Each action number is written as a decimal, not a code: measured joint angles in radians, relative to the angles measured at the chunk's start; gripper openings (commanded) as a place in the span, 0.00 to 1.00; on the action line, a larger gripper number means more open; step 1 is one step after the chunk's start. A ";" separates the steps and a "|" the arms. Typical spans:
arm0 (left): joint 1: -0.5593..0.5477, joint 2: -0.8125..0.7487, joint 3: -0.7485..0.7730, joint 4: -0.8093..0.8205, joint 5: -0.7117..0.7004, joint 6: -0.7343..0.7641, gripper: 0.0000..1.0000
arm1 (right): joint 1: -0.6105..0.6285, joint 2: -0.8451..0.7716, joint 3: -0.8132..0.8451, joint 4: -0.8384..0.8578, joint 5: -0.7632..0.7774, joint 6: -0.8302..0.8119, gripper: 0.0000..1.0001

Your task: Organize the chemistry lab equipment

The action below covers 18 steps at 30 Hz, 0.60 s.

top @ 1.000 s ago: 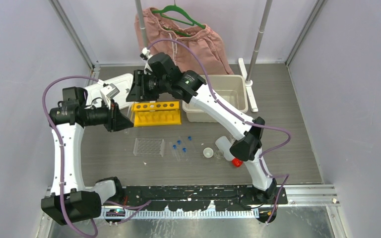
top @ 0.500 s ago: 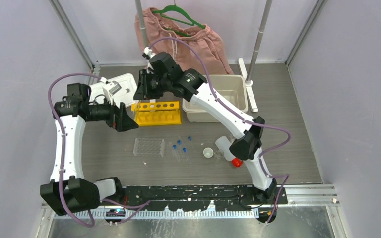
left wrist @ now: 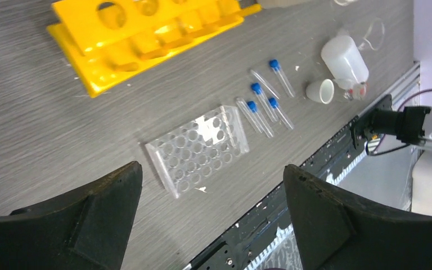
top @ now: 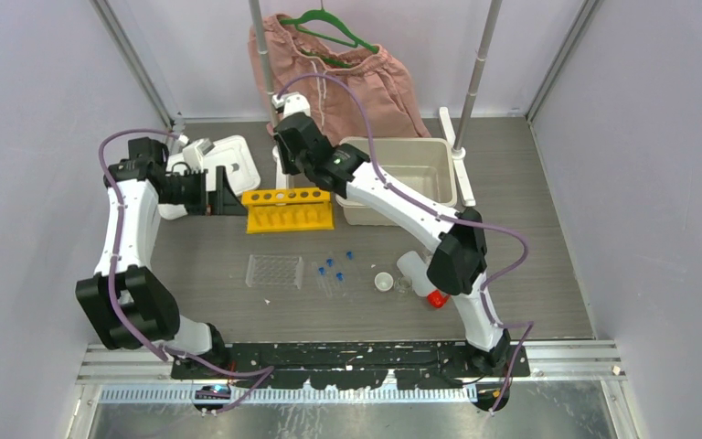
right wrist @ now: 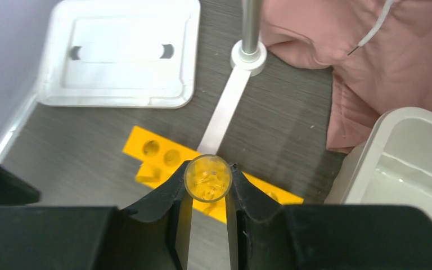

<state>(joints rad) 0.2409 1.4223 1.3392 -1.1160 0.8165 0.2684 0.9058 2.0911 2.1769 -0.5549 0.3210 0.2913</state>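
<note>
Right gripper is directly above the yellow holed tube rack, its fingers pinching a small clear vessel. It is seen end-on, so I cannot tell whether it is a tube or a beaker. The left gripper sits just off the rack's left end, fingers spread wide with nothing between them.

Now the danger. Only the fingertips grip that slick round wall, so a small twist could let it slip and drop onto the rack. The open holes show on both sides of the vessel, and their row runs on under it. If it goes down there, I judge it could hit the solid top plate and tip, or shove the rack along the table, because nothing is bracing the rack. Behind the rack stand a metal pole and the pink shorts, which the right arm could brush.

In front of the rack lie the clear plastic grid rack and the blue-capped tubes. The tubes are loose on their sides and free to roll if nudged. Beyond them, further from the rack, are the small white dish and the squeeze bottle.

Writing? No brand, label or lettering is readable anywhere.
</note>
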 measured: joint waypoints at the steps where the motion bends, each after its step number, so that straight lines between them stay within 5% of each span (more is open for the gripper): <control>1: 0.006 0.017 0.005 0.006 -0.012 -0.009 0.93 | 0.000 0.000 -0.040 0.045 0.019 -0.015 0.01; 18: 0.040 0.081 0.018 0.047 -0.071 -0.048 0.84 | 0.072 0.000 -0.182 0.378 0.161 -0.181 0.01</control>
<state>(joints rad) 0.2813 1.5032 1.3571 -1.0691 0.7460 0.2203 0.9779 2.0914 1.9953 -0.1764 0.4820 0.1104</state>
